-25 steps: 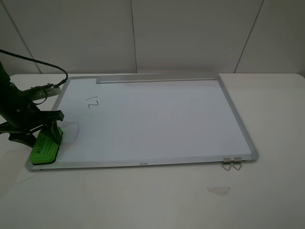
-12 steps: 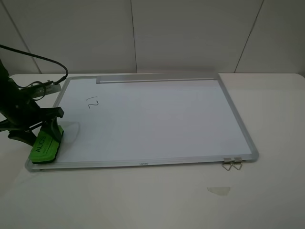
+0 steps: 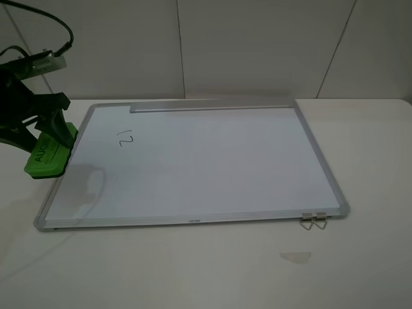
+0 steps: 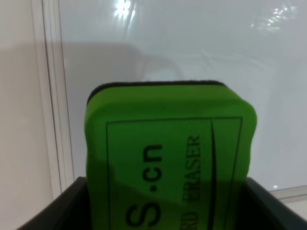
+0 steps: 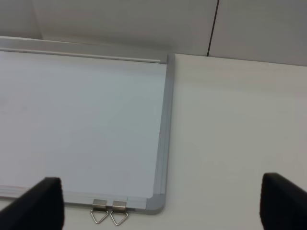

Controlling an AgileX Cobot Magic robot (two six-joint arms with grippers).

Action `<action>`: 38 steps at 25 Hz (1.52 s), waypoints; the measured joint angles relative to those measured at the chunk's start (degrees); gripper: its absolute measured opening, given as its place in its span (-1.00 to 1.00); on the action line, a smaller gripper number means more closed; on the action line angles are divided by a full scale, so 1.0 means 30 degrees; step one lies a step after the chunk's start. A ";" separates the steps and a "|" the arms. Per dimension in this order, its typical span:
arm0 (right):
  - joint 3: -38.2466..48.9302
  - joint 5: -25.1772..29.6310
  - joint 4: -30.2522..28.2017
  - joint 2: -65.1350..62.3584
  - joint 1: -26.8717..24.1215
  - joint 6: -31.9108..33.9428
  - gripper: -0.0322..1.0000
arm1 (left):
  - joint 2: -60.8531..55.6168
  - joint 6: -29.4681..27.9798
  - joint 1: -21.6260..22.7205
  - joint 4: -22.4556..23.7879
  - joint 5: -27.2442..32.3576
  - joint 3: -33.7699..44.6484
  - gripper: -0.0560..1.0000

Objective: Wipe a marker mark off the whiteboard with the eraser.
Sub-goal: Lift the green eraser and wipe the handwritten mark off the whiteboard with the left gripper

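Presently: left claw [image 3: 51, 132] pinching eraser [image 3: 46, 154], aloft at left edge of whiteboard [image 3: 212, 167], long axis along the frame. Marker mark [image 3: 125, 138] on board, rightward of eraser, nearer this arm. Right claw [image 5: 165, 203] spread, empty.

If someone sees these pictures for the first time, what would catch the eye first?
The small bright green rounded eraser block stands out most, gripped by the dark left gripper above the left edge of the large white board with a silver-grey frame. Next comes the small black handwritten mark on the board's far left part, not yet wiped. Two small metal clips sit at its near right corner.
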 joint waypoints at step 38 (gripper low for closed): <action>0.0000 0.0000 0.0000 0.0000 0.0000 0.0000 0.64 | 1.4790 -0.1561 -0.5995 0.5615 0.4424 -1.6706 0.23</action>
